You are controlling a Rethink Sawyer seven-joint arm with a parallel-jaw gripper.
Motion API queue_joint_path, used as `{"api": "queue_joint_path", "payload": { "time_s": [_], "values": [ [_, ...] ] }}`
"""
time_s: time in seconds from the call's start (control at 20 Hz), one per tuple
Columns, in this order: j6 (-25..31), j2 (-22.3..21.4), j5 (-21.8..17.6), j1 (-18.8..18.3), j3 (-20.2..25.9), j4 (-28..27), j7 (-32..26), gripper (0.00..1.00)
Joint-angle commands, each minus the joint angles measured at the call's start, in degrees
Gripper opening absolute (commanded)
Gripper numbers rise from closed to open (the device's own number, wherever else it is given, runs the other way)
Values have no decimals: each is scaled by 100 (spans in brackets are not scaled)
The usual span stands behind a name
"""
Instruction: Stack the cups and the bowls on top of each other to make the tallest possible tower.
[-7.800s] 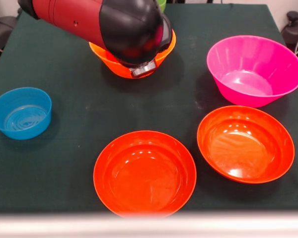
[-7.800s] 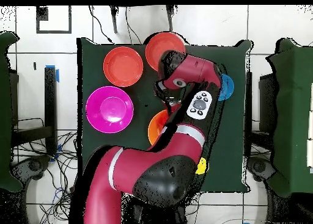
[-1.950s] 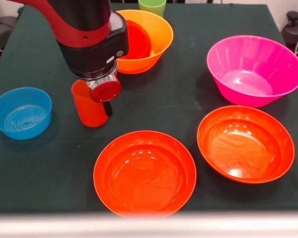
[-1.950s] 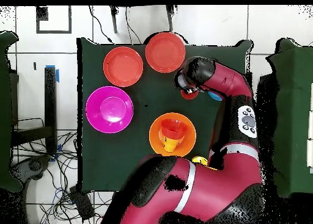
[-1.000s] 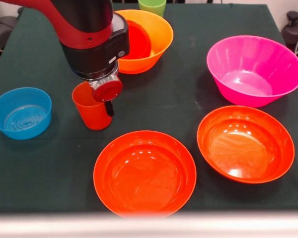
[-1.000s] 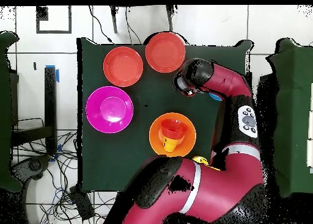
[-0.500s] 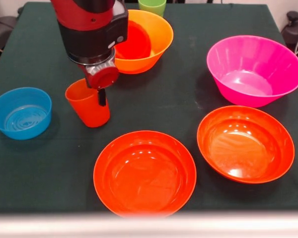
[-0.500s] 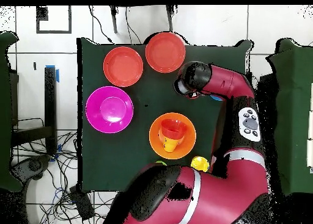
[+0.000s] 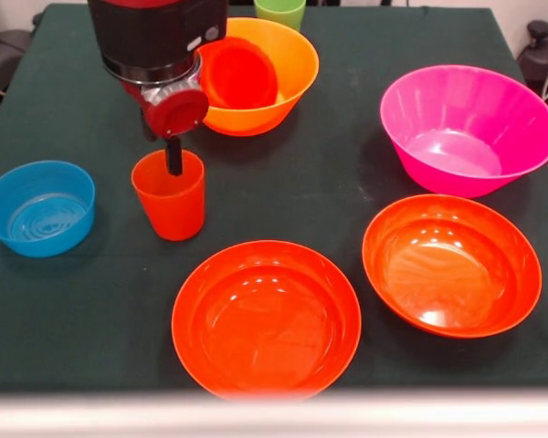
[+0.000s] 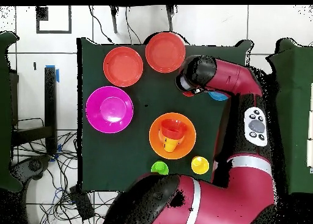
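A lab: cloth-covered table (image 10: 140, 154) on tiled floor (image 10: 67, 26), loose cables (image 10: 61, 185) alongside.

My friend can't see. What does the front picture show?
A robot gripper dips one finger into an upright red-orange plastic cup on a dark green table. Around it sit blue, orange, pink and two red-orange bowls.

Dark green tablecloth (image 9: 347, 173), floor cables (image 10: 61, 185)

Big orange bowl (image 10: 186, 138): I see a small red-orange bowl (image 10: 173, 129) inside.
Green cup (image 10: 159, 168), yellow cup (image 10: 199, 165): near my arm (image 10: 235, 87).
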Motion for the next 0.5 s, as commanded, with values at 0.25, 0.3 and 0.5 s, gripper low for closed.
{"api": "queue_joint_path", "payload": {
  "time_s": [0.25,0.3,0.5],
  "values": [
    [1123,-116,170,231,495,604,-444,100],
    [1147,-115,196,236,495,621,-411,100],
    [1439,-64,440,217,453,744,-173,100]
  ]
}}
